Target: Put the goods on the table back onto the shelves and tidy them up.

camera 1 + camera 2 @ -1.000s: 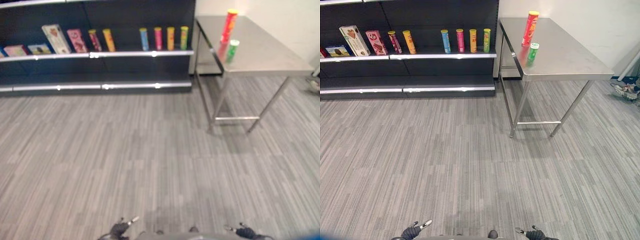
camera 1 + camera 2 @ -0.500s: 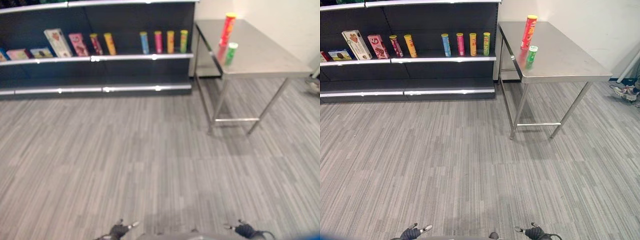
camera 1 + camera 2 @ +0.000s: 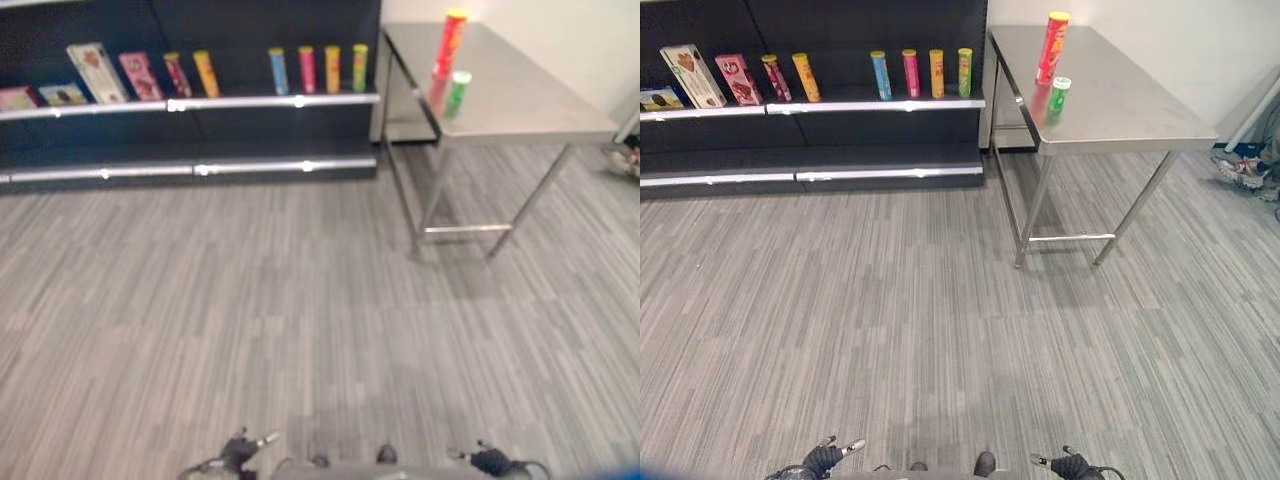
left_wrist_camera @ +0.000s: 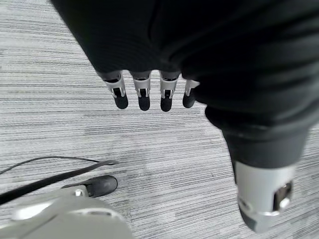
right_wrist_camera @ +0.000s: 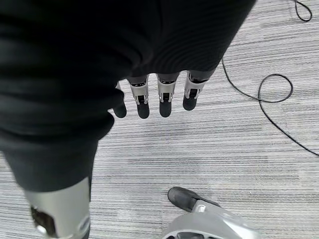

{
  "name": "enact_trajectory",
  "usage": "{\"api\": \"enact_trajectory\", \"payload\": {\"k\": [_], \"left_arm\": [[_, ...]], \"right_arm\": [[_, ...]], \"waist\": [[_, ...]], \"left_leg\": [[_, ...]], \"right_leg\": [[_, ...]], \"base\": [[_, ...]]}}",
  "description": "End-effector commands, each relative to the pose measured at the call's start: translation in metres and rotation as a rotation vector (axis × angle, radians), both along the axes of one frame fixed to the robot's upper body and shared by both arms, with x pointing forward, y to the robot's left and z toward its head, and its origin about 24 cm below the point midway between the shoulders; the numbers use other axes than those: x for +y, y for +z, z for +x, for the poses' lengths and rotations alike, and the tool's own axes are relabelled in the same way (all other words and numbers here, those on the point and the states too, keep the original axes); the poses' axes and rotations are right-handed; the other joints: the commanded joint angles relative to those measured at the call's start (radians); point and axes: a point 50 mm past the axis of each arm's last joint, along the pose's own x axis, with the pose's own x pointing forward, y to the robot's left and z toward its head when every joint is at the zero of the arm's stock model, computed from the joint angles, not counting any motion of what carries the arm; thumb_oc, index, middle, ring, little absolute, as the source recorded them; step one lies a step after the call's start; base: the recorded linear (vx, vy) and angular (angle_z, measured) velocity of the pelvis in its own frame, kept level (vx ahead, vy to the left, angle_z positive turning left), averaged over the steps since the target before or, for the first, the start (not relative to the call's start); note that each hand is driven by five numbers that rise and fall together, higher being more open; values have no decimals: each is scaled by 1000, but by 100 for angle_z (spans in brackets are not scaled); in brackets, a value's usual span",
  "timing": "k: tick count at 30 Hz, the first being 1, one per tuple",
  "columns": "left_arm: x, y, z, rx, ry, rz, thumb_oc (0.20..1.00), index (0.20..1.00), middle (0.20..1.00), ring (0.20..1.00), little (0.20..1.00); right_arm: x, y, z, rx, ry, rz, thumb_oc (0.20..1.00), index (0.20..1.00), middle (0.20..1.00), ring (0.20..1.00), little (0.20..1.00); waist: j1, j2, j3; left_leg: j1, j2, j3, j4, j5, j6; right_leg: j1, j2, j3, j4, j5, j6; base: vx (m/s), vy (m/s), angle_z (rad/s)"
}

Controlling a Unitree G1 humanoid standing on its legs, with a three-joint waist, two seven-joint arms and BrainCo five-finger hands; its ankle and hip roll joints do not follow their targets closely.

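On the table (image 3: pixel 1140 110): two goods stand near its left edge, a tall red tube can (image 3: pixel 1051 47) toward the far corner and a short green can (image 3: pixel 1059 95) just nearer me. Both are upright and close together but apart.

On the shelves (image 3: pixel 880 100): the middle board carries a row of four tube cans at its right end, blue (image 3: pixel 879 75), pink (image 3: pixel 910 73), orange (image 3: pixel 937 73) and green (image 3: pixel 965 72). Further left stand a yellow tube (image 3: pixel 805 77) and a dark red tube (image 3: pixel 774 78), then a pink box (image 3: pixel 736 79) and a white box (image 3: pixel 688 75) leaning, and two flat boxes (image 3: pixel 660 98) at the far left.

Counts: I count two goods on the table, six tubes and four boxes on the shelf.

Left hand (image 4: pixel 144 92): hangs at my side over the floor, fingers straight and slightly spread, holding nothing.

Right hand (image 5: pixel 159 97): likewise hanging low, fingers straight and apart, empty.

Distance: I judge both cans well out of reach; walking to the table comes first.

Risk, approach: the table's front left leg (image 3: pixel 1032 210) stands on my likely path, so I could clip it and topple the tall can.

Risk, grasp: the two cans stand so close that reaching for one could knock the other over the left edge.

Risk, shelving: the shelf row is tight, and a careless placement could domino the tubes.
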Motion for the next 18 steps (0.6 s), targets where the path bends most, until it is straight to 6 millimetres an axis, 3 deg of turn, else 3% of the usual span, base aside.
{"api": "enact_trajectory", "payload": {"k": [1,5,8,9,10,11,12,14,16,17,18], "left_arm": [[11,5,9,-33,21,14,1000,1000,1000,1000,1000],[10,5,10,-38,12,6,1000,1000,1000,1000,1000],[10,6,15,-45,-3,9,1000,1000,1000,1000,1000],[10,7,16,-47,-4,11,1000,1000,1000,1000,1000],[9,6,16,-47,4,3,1000,1000,1000,1000,1000],[9,6,15,-45,6,2,1000,1000,1000,1000,1000],[9,6,15,-45,6,1,1000,1000,1000,1000,1000],[6,7,19,-65,-13,-12,1000,1000,1000,1000,1000],[5,7,18,-68,-11,-15,1000,1000,1000,1000,1000],[2,9,25,-85,-24,-25,1000,1000,1000,1000,1000],[2,10,28,-102,-5,-35,1000,1000,1000,1000,1000]], "right_arm": [[1,-1,-2,19,37,-5,1000,1000,1000,1000,1000],[1,-4,-15,44,8,5,1000,1000,1000,1000,1000],[-2,-3,-13,33,-1,1,1000,1000,1000,1000,1000],[-3,-2,-12,25,-5,0,1000,1000,1000,1000,1000],[-4,-2,-12,26,-17,-1,1000,1000,1000,1000,1000],[-4,-2,-13,30,-14,-2,1000,1000,1000,1000,1000],[-4,-2,-13,30,-14,-3,1000,1000,1000,1000,1000],[-5,-4,-23,51,-21,-2,1000,1000,1000,1000,1000],[-4,-5,-27,65,-9,4,1000,1000,1000,1000,1000],[-5,-5,-28,65,-10,5,1000,1000,1000,1000,1000],[-7,-4,-27,57,-21,-3,1000,1000,1000,1000,1000]], "waist": [[8,-27,36],[-8,-28,30],[-30,-41,36],[-40,-49,41],[-53,-57,41],[-57,-57,42],[-58,-52,44],[-73,-56,30],[-86,-56,22],[-100,-48,9],[-98,-46,5]], "left_leg": [[13,-57,-51,43,-65,3],[49,-52,-102,37,-91,-10],[82,-48,-150,41,-133,-37],[106,-50,-165,42,-152,-51],[150,-46,-180,33,-177,-72],[182,-38,-180,30,-182,-85],[186,-32,-181,28,-184,-86],[257,-21,-191,32,-201,-109],[292,-12,-203,55,-207,-114],[261,23,-208,190,-141,-153],[214,32,-200,313,-69,-185]], "right_leg": [[-68,-169,-9,332,68,97],[-109,-192,-23,309,86,85],[-121,-218,-29,68,119,92],[-129,-225,-20,-51,158,108],[-155,-252,-33,-184,229,145],[-162,-254,-64,-230,258,157],[-155,-249,-68,-235,259,157],[-167,-258,-142,-254,294,175],[-164,-247,-149,-227,311,165],[-147,-190,-112,-201,276,132],[-121,-166,-111,-202,255,111]], "base": [[303,145,8],[252,-21,48],[345,-117,67],[652,-159,47],[706,-134,42],[525,-79,36],[406,-50,18],[704,-86,31],[615,-101,60],[562,-159,36],[681,-224,48]]}}
